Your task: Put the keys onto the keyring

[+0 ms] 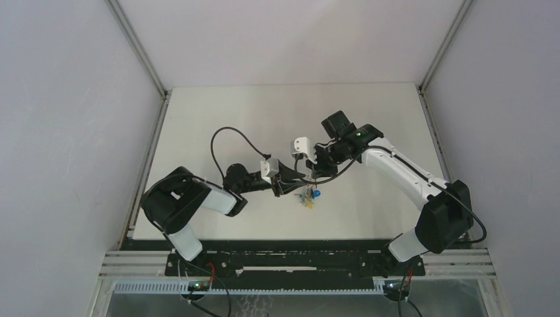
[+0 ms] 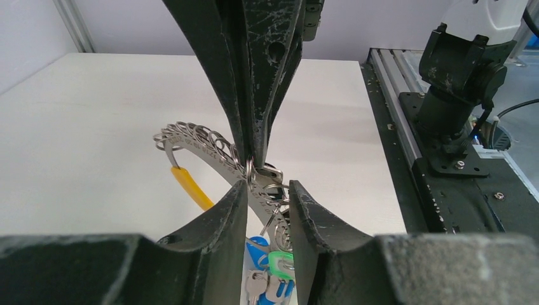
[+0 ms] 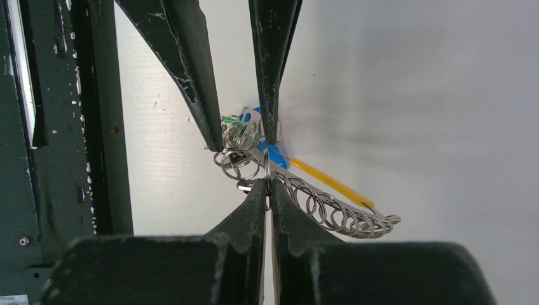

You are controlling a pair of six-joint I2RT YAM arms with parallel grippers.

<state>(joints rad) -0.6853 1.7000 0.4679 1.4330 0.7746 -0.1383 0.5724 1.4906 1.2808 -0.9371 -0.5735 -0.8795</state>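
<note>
The keyring [image 2: 203, 143] is a silvery curved metal band strung with several small rings, with a yellow-orange band [image 2: 191, 187] and blue [image 2: 257, 251] and green [image 2: 279, 262] tags [image 1: 308, 197] hanging below. It is held above the table by my right gripper. My left gripper [image 2: 267, 185] is part open around the metal band near the tags. My right gripper [image 3: 267, 184] is shut on one thin ring of the keyring [image 3: 330, 206]. In the top view the left gripper [image 1: 294, 185] and the right gripper [image 1: 314, 174] meet tip to tip. The small black-headed key is not visible.
The white table [image 1: 264, 112] is walled by grey panels on three sides. A black rail [image 2: 407, 127] runs along the near edge, with the right arm's base [image 2: 454, 95] on it.
</note>
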